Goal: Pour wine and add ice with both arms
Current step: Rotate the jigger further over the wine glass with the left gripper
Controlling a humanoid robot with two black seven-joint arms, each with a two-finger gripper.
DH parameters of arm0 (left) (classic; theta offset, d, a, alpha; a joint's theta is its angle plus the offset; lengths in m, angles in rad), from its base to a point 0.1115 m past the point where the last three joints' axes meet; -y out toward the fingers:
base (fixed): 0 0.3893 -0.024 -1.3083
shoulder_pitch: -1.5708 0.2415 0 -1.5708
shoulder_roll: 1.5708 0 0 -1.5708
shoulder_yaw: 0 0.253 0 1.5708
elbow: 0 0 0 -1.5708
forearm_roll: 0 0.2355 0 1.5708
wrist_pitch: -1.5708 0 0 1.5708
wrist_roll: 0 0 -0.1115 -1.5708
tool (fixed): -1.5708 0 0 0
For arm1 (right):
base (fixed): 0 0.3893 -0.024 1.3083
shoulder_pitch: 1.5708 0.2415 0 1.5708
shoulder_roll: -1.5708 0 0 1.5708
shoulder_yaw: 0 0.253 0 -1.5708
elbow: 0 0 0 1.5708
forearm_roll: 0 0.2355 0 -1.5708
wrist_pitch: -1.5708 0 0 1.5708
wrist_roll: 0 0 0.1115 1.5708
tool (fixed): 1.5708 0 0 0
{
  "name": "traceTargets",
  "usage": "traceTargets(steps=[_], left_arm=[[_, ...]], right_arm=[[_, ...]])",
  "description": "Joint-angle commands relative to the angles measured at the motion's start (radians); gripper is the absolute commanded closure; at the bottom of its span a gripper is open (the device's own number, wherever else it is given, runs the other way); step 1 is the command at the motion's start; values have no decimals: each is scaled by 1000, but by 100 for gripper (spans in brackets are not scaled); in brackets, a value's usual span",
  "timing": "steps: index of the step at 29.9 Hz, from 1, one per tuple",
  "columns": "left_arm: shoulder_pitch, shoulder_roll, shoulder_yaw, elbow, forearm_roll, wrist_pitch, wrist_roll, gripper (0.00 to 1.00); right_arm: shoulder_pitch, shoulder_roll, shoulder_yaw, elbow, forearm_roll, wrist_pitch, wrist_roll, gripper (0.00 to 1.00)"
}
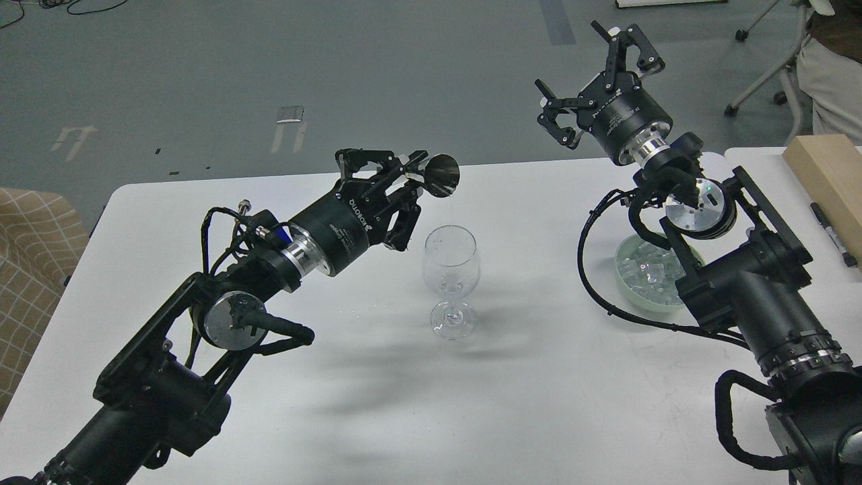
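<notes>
A clear empty wine glass stands upright at the middle of the white table. My left gripper is shut on a small metal cup, whose round dark mouth hangs just above and behind the glass rim. Ice cubes lie in a pale green bowl at the right, partly hidden by my right arm. My right gripper is open and empty, held high above the table's far edge, up and left of the bowl.
A wooden block and a black marker lie at the table's right edge. A checked beige cushion is at the left. A chair and a seated person are at the far right.
</notes>
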Motion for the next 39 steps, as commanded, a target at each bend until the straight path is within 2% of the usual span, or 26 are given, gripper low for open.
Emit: traceTargets(steps=[1, 39], left_arm=[[0, 1, 0, -13, 18, 0, -2, 100], [2, 1, -2, -24, 150, -19, -8, 100]], right_arm=[[0, 0, 0, 0, 0, -6, 0, 0], [5, 0, -1, 0, 2, -11, 0, 0]])
